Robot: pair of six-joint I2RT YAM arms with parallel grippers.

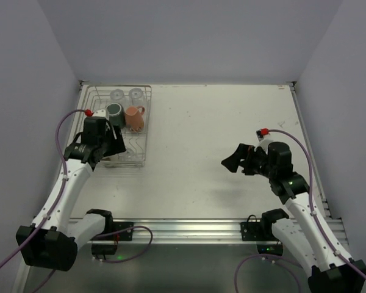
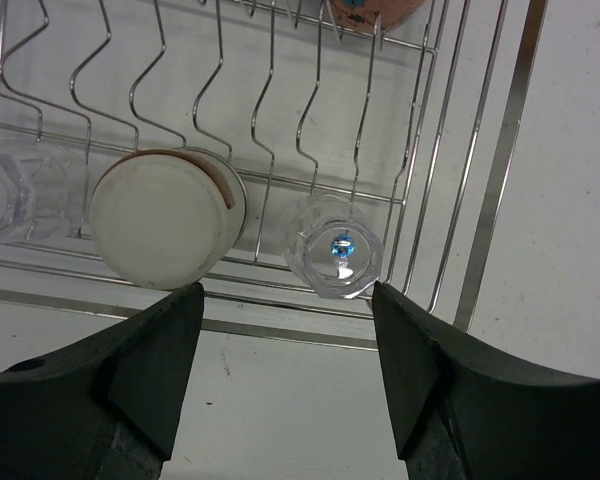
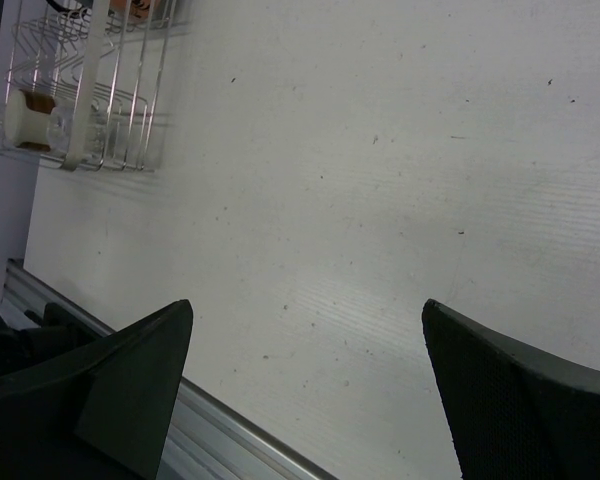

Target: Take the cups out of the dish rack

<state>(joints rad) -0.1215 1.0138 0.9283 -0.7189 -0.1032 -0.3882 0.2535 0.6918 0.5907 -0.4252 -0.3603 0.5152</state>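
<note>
Left gripper [image 2: 285, 300] stands released, empty, near a clear glass [image 2: 335, 260] in the dish rack [image 2: 500, 180]: light, slick, breakable, I judge; I'd pinch its sides gently. Right gripper [image 3: 305, 315] gapes.

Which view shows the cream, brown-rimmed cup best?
Left wrist: the cup is large and sharp in the dish rack. Right wrist shows it tiny; from the top, the left arm hides it.

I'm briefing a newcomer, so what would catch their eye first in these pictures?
The silver wire dish rack in the table's far left corner, holding a dark green mug and salmon-pink mug. The left gripper hangs open by a clear glass at the rack's near end.
</note>
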